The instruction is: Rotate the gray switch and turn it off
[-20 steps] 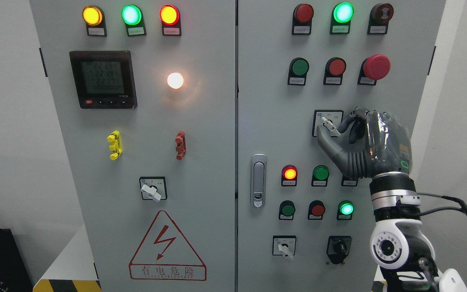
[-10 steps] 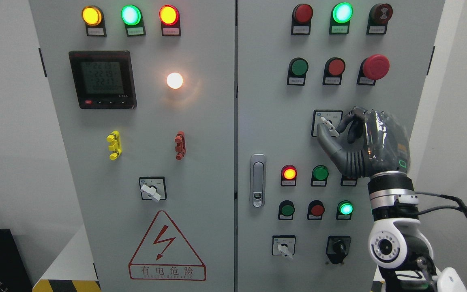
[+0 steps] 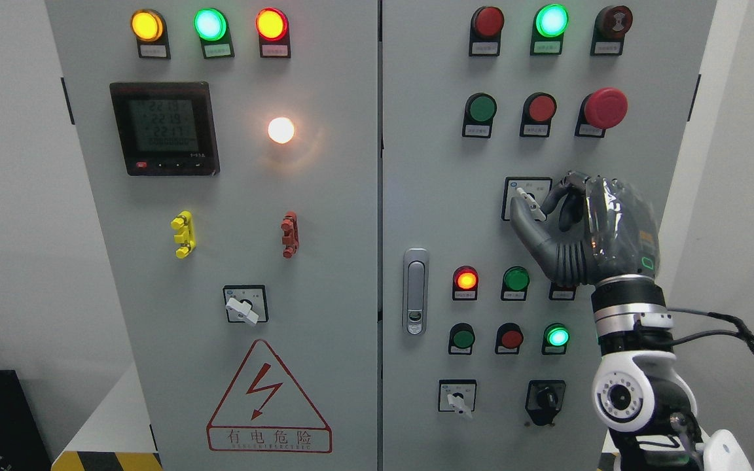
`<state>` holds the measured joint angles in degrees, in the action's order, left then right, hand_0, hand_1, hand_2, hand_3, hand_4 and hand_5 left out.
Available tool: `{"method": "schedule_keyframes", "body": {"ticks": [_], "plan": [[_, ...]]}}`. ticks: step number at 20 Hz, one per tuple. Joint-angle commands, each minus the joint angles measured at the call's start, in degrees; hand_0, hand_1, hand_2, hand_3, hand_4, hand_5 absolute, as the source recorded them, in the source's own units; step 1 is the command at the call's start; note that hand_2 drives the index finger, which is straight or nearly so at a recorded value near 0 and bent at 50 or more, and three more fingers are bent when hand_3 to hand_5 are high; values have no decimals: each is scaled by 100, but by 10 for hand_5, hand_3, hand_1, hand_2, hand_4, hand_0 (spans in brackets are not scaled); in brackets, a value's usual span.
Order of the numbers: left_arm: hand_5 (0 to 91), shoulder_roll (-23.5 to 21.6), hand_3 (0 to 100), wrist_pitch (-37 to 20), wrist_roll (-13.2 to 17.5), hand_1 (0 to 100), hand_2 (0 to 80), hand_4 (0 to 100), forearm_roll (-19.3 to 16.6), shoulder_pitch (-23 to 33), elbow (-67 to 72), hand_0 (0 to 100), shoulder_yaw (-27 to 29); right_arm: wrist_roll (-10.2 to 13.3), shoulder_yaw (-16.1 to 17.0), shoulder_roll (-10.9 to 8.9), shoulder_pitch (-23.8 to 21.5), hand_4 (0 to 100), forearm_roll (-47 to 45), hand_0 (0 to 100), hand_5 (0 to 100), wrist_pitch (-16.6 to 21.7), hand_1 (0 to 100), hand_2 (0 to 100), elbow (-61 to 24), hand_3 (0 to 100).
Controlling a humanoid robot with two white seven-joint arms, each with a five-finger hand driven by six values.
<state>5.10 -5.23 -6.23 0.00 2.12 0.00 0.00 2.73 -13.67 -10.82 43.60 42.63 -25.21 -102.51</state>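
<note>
The gray rotary switch (image 3: 526, 200) sits on a square plate at mid height on the cabinet's right door. Its pale lever points up-left. My right hand (image 3: 534, 205) comes up from the lower right and pinches that lever, thumb (image 3: 522, 221) below it and a curled finger (image 3: 555, 193) above. The other fingers are curled behind and cover the right part of the plate. No left arm shows in the head view.
Similar rotary switches sit on the left door (image 3: 244, 305) and low on the right door (image 3: 459, 398), next to a black selector (image 3: 545, 398). A red mushroom button (image 3: 605, 108) is above my hand, lamps and push buttons below it. A door latch (image 3: 416, 291) is to the left.
The hand and the whole picture have drifted a few pixels to the left. The lever keeps the same up-left tilt and the grip looks the same.
</note>
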Motion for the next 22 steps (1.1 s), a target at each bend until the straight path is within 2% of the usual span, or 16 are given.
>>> {"method": "schedule_keyframes", "body": {"ticks": [1, 22], "plan": [[0, 0, 0, 4, -10, 389, 0, 0, -44, -1, 132, 120, 176, -1, -48, 1, 17, 852, -1, 425, 1000, 7, 388, 683, 12, 943], [0, 0, 0, 4, -1, 389, 0, 0, -44, -1, 132, 120, 185, -9, -118, 10, 43, 880, -53, 503, 1000, 7, 357, 742, 74, 990]]}}
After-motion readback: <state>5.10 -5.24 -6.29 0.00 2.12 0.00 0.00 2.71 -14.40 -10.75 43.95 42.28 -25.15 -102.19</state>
